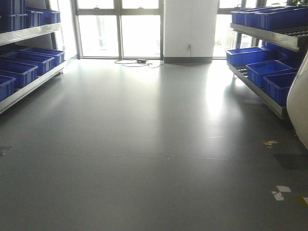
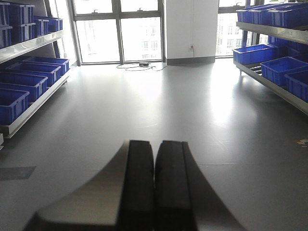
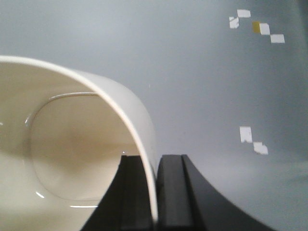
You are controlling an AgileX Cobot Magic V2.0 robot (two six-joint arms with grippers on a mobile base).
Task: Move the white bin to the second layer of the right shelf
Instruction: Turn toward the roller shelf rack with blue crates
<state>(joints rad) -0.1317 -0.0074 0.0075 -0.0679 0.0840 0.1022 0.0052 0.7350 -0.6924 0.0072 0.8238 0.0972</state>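
Glossy cream-white plastic bin (image 3: 72,144), rounded-square mouth, smooth wall pinched at the rim between black right gripper (image 3: 156,192) pads above grey floor (image 3: 192,72); left gripper (image 2: 155,187) pads pressed together, empty.

In the front view, only a pale curved sliver of the white bin (image 1: 299,96) shows before the right edge cuts it off. The right shelf second layer (image 1: 269,36) also runs out of frame, its rollers too small to make out. The right wrist view crops the bin's mouth left and below. A dark object (image 1: 141,61) by the windows is too small to identify.
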